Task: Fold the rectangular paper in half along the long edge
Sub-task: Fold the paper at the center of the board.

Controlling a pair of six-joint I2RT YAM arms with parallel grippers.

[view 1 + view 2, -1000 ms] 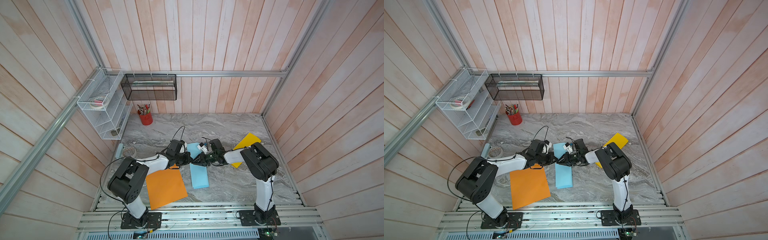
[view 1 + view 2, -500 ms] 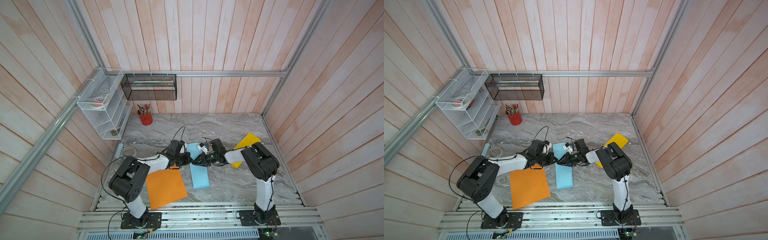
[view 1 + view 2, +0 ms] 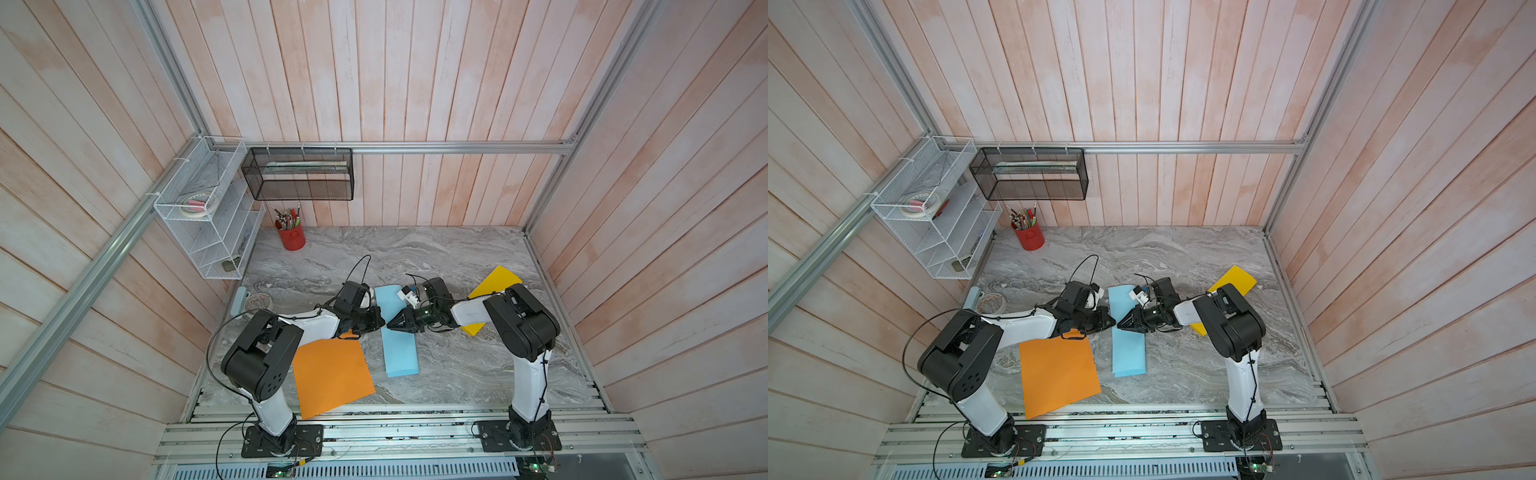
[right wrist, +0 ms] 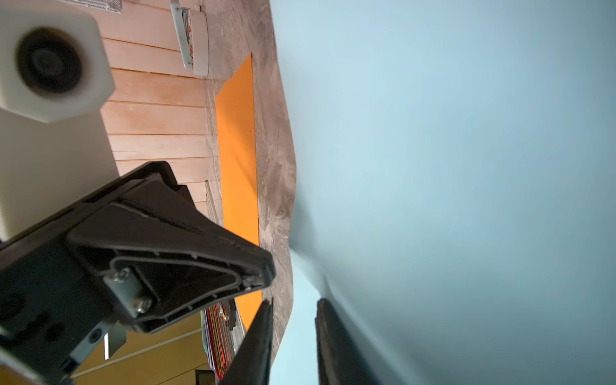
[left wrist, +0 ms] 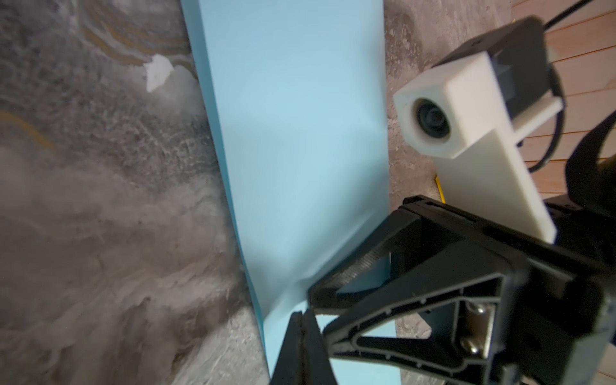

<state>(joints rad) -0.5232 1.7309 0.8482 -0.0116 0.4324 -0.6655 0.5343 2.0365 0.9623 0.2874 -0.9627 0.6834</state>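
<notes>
Pressing its fingers flat together, my left claw (image 5: 301,315) is clenched over one long edge of the blue paper (image 5: 293,133); whether a layer is pinched between them cannot be determined. My right claw (image 4: 293,303) reaches across the paper and meets it tip to tip, jaws a little apart, released, with pale blue paper showing in the gap. The paper lies as a narrow strip on the marble table (image 3: 457,257), between my two arms, puckered where the claws meet. Just beside it on my left side lies an orange sheet (image 3: 332,374). A yellow sheet (image 3: 494,282) lies partly hidden behind my right arm. Farther back, a red pencil cup (image 3: 292,239) stands by the wall, near a white wire rack (image 3: 199,232) and a black mesh basket (image 3: 299,174).
</notes>
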